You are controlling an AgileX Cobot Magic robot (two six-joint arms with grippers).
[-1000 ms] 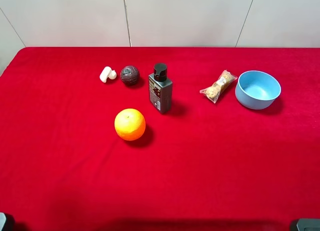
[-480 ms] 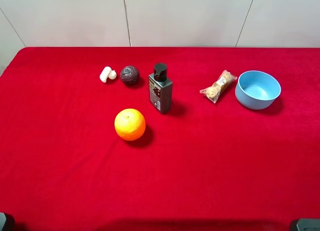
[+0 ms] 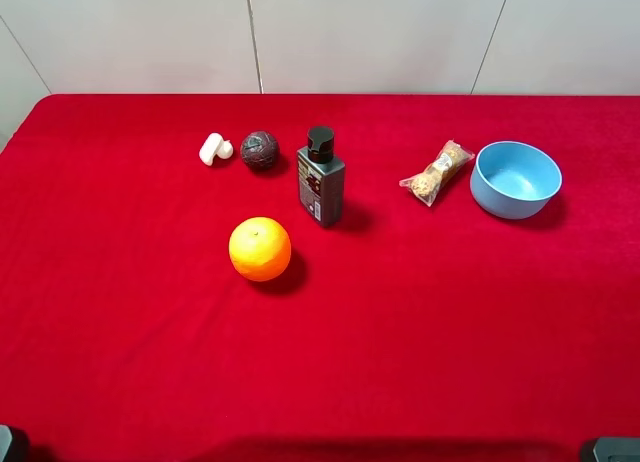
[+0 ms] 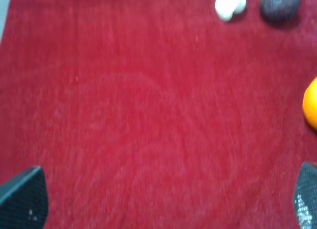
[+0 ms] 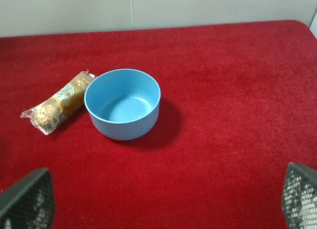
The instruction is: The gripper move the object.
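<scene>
White toy mushroom [image 3: 215, 148], the object to be moved: lies on its side on the red cloth [image 3: 420, 322], toward the far edge at about eleven o'clock from the table's middle. Untouched; no gripper is near it.

Dark brown ball [image 3: 259, 149]: just beside the mushroom at its three o'clock, a narrow gap between them. Judged a hazard, since fingers closing from that side could nudge the ball; an approach from the open nine o'clock side looks safer.

Dark bottle with black cap [image 3: 320, 180]: upright, at four o'clock from the ball, near but apart.

Orange [image 3: 260, 249]: at five o'clock from the mushroom, well apart, nearer the robot.

Clear-wrapped chocolate packet [image 3: 437, 172]: lying flat, well to the three o'clock side, just beside the blue bowl [image 3: 516, 179], which stands empty and upright.

Left gripper [image 4: 163, 201]: fingertips at opposite edges of its wrist view, spread wide, holding nothing, hanging over bare cloth. The mushroom shows at the far end of that view, so this arm seems the better placed for the reach; task judged just begun, the arm already lowering and turning.

Right gripper [image 5: 163, 201]: fingers likewise spread wide and empty, facing the bowl and packet, well apart from the mushroom.
</scene>
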